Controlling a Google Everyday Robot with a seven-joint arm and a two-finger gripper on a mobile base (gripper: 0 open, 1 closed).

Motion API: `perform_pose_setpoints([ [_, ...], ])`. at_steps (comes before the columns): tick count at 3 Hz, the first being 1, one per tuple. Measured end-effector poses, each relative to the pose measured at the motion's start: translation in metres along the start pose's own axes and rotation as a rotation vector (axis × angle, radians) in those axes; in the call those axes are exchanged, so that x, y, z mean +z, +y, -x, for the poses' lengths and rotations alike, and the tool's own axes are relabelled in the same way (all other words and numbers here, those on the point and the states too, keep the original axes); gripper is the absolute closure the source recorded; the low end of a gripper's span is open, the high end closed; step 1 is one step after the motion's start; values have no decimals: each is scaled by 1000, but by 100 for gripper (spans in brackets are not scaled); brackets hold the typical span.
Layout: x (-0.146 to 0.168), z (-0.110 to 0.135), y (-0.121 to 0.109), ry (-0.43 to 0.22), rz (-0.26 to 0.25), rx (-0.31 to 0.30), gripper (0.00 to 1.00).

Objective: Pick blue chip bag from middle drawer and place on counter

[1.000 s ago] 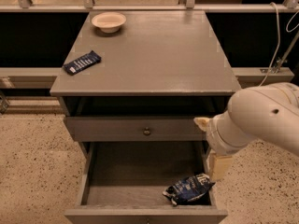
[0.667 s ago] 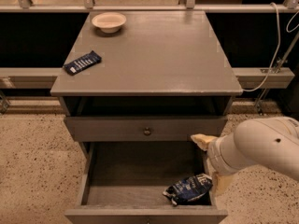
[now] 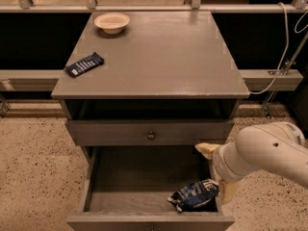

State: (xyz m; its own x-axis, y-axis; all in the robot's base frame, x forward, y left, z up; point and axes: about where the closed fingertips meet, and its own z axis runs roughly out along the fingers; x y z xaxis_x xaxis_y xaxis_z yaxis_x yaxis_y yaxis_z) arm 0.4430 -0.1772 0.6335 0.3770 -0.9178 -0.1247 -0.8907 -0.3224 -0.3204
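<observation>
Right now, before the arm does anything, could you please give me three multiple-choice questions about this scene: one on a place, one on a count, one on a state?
1. Where does the blue chip bag lie?
A. On the counter
B. In the front right corner of the middle drawer
C. On the floor

2. How many things lie on the counter?
A. One
B. Two
C. Four

3. The middle drawer is:
A. Pulled open
B. Pushed shut
C. Taken out

Key:
1 B: the bag lies by the drawer's right wall, with the gripper just beside it.
2 B: only a bowl and a dark bar wrapper are there.
3 A: its inner floor shows.
</observation>
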Motion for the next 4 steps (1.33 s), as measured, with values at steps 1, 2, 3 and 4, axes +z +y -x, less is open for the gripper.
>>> perform_pose_setpoints([
  [1,15,-3,4,-34,-50,-8,0],
  [2,48,-13,13,-98,-116,-37,0],
  [3,98,-23,31,-99,-103,-110,1],
  [4,134,-30,43,-78,-44,-123,19],
])
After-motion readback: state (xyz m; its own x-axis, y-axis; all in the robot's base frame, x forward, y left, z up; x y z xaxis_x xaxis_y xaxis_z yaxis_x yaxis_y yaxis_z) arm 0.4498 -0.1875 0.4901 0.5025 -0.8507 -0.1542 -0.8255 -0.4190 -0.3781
